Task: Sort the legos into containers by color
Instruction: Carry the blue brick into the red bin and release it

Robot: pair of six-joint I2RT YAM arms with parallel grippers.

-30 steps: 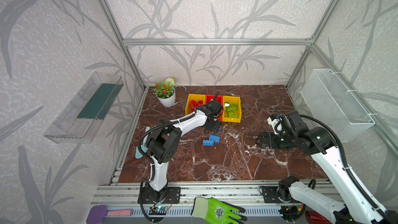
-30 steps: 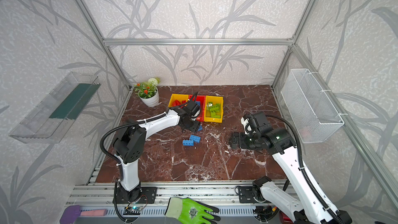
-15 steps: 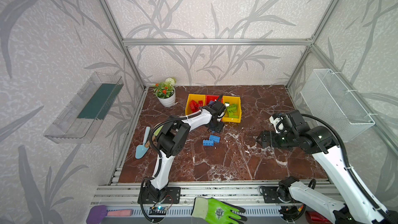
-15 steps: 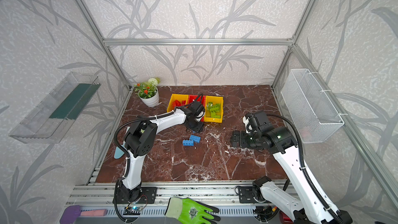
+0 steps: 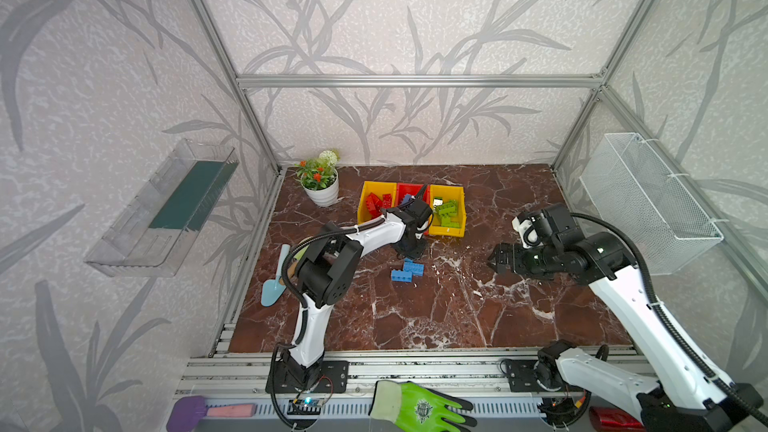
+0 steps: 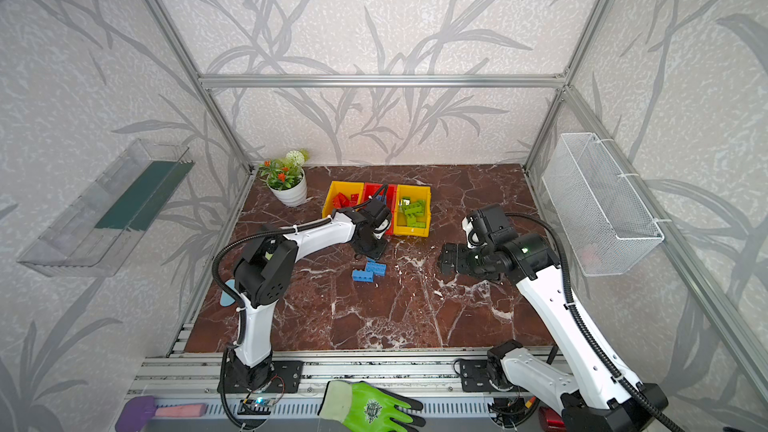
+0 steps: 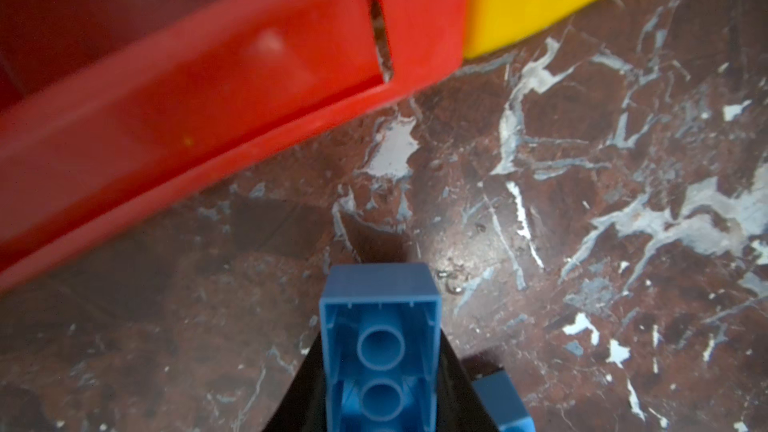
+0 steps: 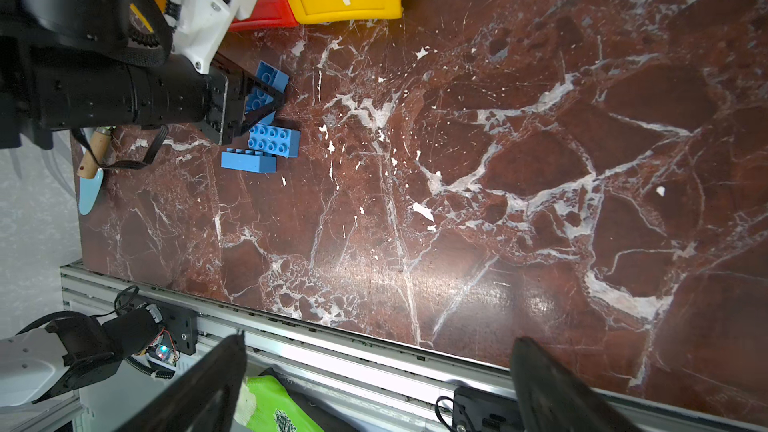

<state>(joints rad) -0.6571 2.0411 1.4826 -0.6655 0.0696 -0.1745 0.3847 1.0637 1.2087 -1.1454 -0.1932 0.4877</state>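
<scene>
My left gripper [image 7: 380, 392] is shut on a blue lego [image 7: 380, 342], seen hollow side up, low over the floor just in front of the red container [image 7: 208, 89]. In both top views this gripper [image 5: 409, 247] [image 6: 370, 247] points down in front of the row of containers. Two more blue legos [image 5: 407, 272] [image 8: 270, 147] lie right beside it. The left yellow container [image 5: 362, 201] holds red legos [image 5: 379, 201]. The right yellow container [image 5: 446, 229] holds green legos [image 5: 446, 209]. My right gripper [image 5: 496, 259] [image 8: 378, 384] hovers open and empty on the right.
A potted plant [image 5: 318, 178] stands at the back left. A light blue trowel [image 5: 274, 284] lies by the left edge. A white wire basket [image 5: 648, 201] hangs on the right wall, a clear tray [image 5: 166, 209] on the left. A green glove [image 5: 415, 407] lies past the front rail.
My left gripper has come down in front of the red container and closed on a blue lego; its elbow has swung inward. The right arm has barely moved.
</scene>
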